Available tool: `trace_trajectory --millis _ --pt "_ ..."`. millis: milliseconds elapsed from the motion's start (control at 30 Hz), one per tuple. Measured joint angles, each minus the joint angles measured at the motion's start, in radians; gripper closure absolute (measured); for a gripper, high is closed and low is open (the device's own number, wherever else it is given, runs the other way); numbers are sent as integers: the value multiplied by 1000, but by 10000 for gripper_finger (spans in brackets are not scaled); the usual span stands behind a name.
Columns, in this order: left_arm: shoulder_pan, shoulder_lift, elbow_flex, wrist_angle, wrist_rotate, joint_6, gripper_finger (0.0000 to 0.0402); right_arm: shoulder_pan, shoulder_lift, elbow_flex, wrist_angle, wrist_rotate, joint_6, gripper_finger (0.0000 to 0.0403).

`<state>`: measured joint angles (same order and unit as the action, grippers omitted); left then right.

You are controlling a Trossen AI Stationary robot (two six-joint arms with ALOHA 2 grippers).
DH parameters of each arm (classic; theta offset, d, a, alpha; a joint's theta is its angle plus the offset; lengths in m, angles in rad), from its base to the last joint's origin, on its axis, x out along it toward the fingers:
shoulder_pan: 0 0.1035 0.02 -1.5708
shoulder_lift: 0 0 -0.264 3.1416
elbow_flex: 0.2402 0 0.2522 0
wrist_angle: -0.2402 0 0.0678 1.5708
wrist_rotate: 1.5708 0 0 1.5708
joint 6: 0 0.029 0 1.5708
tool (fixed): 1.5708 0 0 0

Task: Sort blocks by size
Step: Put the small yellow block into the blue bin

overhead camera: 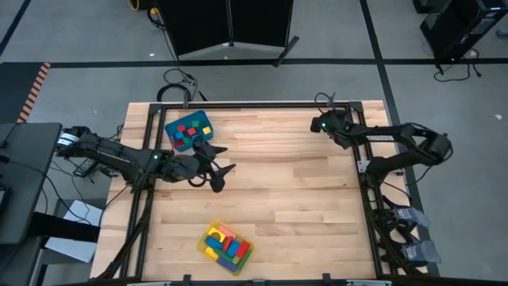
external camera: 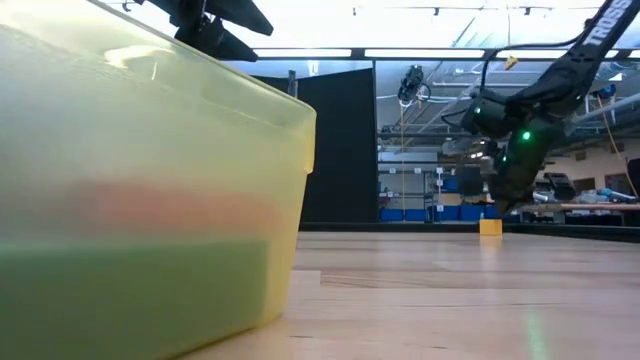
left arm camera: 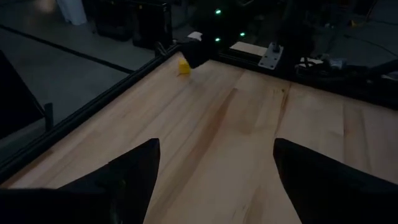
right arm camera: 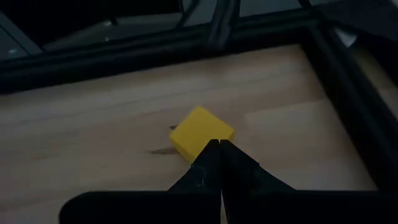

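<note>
While the left gripper [overhead camera: 220,168] is held wide apart over the table [overhead camera: 302,206] just beside the blue bin [overhead camera: 189,133] of small blocks [overhead camera: 190,135], the right gripper [right arm camera: 219,149] is seen pinched together with nothing between its fingers. A lone yellow cube [right arm camera: 200,132] is left lying just ahead of those fingertips near the far right corner. More blocks [overhead camera: 228,245] are piled in the yellow tray [overhead camera: 228,245] by the near edge.

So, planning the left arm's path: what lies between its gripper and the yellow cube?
Bare wood, in the left wrist view, between the left gripper and the yellow cube.
</note>
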<state>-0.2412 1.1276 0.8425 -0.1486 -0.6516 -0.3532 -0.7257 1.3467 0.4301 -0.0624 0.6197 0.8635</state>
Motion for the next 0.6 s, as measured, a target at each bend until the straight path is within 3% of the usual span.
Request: trace_trajectory --millis 267,600 --pt "-3 0 0 -2 54 -26 81 -53 125 -3 62 -19 -42 398" --pt "-4 0 0 0 61 -28 81 -49 141 7 88 36 -32 398"
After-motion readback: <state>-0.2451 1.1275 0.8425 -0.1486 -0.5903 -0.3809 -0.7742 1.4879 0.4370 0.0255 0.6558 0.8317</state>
